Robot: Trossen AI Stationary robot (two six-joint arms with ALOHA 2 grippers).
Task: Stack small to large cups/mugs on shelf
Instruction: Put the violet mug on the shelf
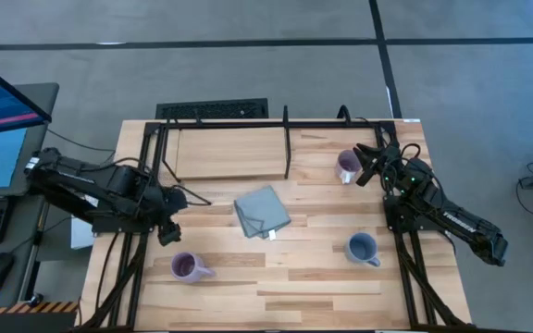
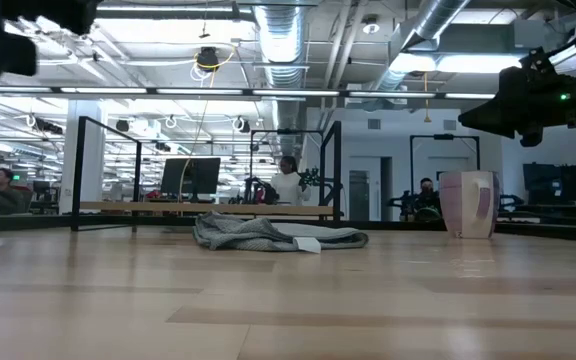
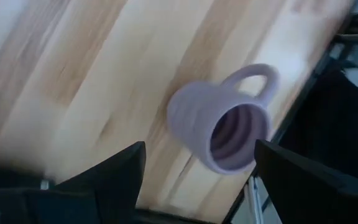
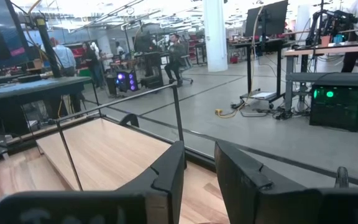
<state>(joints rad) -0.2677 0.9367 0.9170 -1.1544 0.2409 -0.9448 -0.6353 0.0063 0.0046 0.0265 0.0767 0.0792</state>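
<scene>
The light purple mug (image 1: 188, 266) stands upright on the table at the near left, and the left wrist view (image 3: 222, 134) looks into its mouth. My left gripper (image 1: 168, 228) hovers open just on the far side of it, touching nothing. The pale pink mug (image 1: 347, 166) with its dark purple inside stands to the right of the shelf board (image 1: 229, 153) and shows in the low view (image 2: 468, 203). My right gripper (image 1: 368, 164) is beside and above this mug, its fingers (image 4: 173, 168) a little apart and empty. The blue-grey mug (image 1: 363, 248) stands at the near right.
A folded grey-blue cloth (image 1: 262, 211) lies mid-table between the mugs. The shelf's black rods and upright divider (image 1: 287, 143) stand along the far edge. Black frame rods run down both table sides. People and desks show in the room behind.
</scene>
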